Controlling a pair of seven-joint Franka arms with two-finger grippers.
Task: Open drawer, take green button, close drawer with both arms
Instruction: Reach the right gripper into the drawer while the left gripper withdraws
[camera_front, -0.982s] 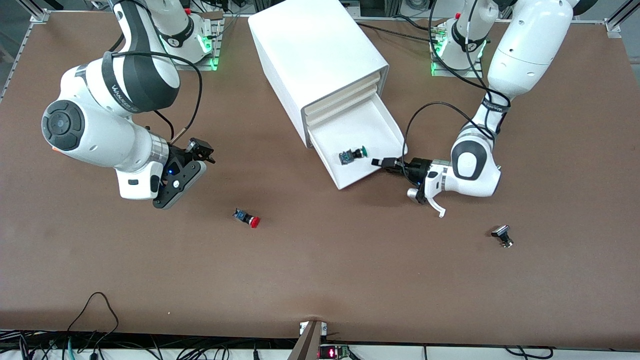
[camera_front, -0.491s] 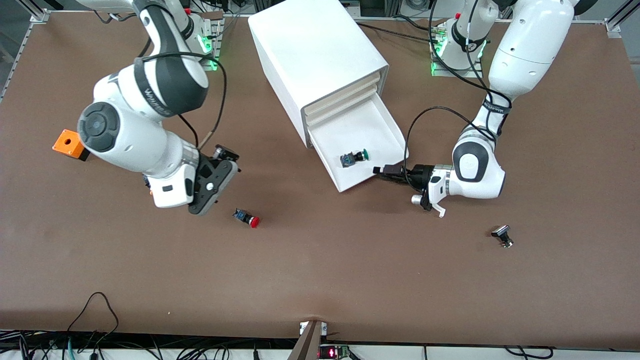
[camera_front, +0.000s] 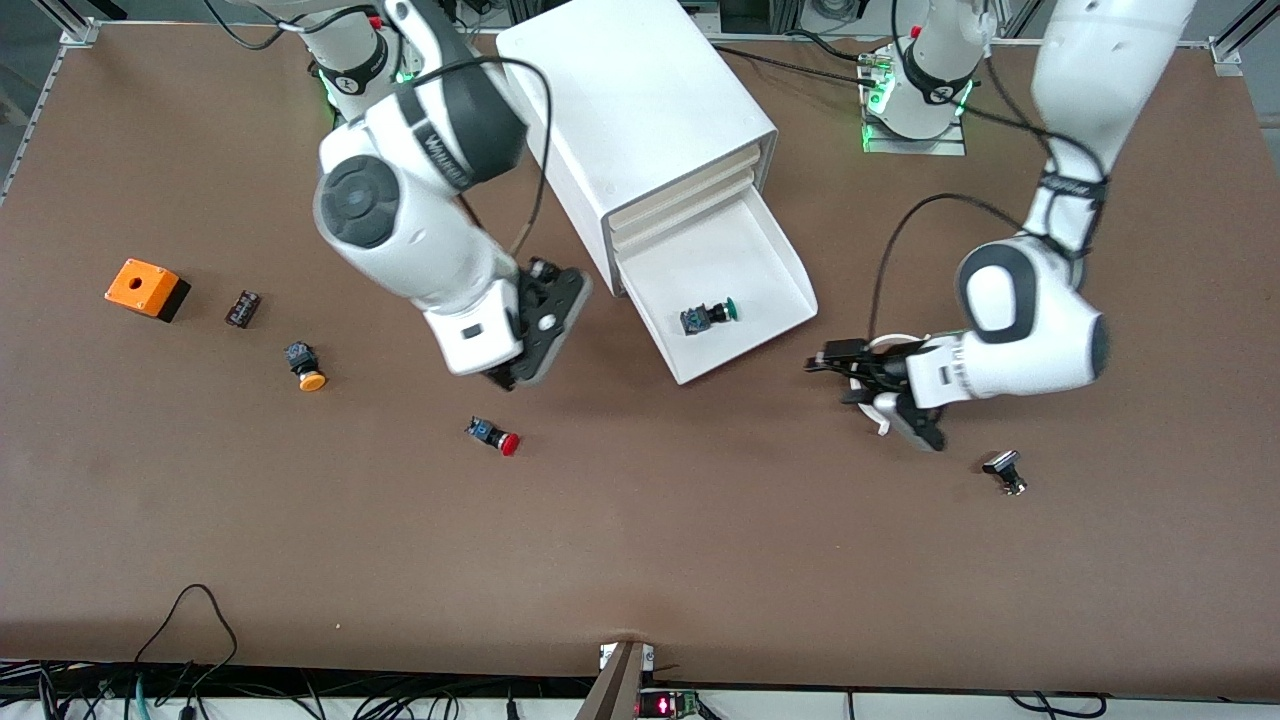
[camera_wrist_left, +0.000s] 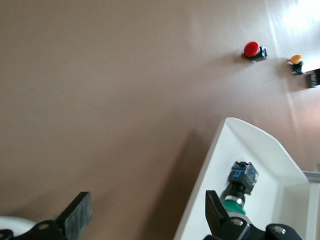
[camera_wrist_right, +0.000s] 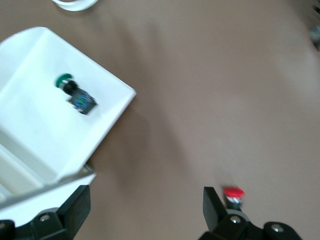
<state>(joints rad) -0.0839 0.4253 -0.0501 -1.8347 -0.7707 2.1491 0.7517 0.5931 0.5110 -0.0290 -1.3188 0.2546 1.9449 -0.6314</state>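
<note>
While in the drawer (camera_front: 770, 300), button (camera_front: 708, 315) lies between both end effectors

Bright, even overhead light. Soft shadows sit under both arms and the cabinet (camera_front: 640, 130). The drawer (camera_wrist_right: 35, 145) glares white. The right wrist view is motion-blurred.

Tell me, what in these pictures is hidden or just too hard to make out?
- Upper drawers of the cabinet: shut in the front view, contents hidden.
- The open drawer: its inner end sits inside the cabinet, unseen.
- Small black part near the orange box: too small to identify.
- Dark object by the left gripper: too small to name.
- Green button: blurred in the right wrist view.
- Right gripper: mostly hidden under its own wrist.
</note>
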